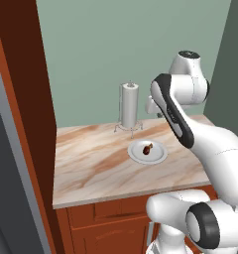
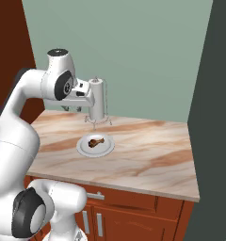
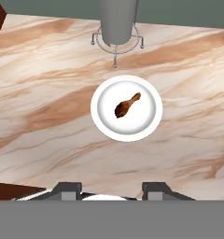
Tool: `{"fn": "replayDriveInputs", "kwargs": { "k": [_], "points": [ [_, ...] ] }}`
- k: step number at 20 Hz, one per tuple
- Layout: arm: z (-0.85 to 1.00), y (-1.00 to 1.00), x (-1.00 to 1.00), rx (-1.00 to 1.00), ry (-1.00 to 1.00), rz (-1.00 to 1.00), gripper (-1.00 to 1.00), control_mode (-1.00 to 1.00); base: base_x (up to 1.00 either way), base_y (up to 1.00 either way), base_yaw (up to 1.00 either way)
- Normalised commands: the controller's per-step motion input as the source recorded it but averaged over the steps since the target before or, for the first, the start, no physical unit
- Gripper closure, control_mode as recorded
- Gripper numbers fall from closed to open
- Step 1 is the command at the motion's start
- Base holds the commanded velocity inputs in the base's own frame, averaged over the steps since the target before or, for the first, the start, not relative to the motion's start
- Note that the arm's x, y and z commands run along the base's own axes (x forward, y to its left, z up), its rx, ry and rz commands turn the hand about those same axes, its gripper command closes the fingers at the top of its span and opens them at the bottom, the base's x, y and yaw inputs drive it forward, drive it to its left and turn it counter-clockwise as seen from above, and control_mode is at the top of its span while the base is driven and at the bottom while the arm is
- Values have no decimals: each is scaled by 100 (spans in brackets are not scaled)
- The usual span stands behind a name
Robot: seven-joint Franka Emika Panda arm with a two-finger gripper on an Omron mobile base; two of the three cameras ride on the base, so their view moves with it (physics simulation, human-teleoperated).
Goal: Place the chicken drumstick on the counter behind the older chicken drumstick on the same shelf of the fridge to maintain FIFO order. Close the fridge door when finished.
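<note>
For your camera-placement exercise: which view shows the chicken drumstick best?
The hand view: the chicken drumstick lies near centre on its white plate, seen from above. Both base views show it smaller and at a slant.

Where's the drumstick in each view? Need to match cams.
Left base view: drumstick right of centre, on the white plate, in front of the paper towel holder.
Right base view: drumstick left of centre, same plate, holder behind.
Hand view: drumstick near centre, on the plate, holder at top.
Shared landmark: the paper towel holder.
</note>
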Motion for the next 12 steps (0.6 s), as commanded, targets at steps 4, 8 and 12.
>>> {"fn": "replayDriveInputs", "kwargs": {
  "k": [4, 8, 12],
  "points": [
    [-2, 0, -5, 0, 0, 0, -100, -100, 0, 0, 0],
    [-51, 0, 0, 1, 8, 0, -100, -100, 0, 0, 0],
    [-83, 0, -3, 5, 10, -20, -100, -100, 0, 0, 0]
  ]
}}
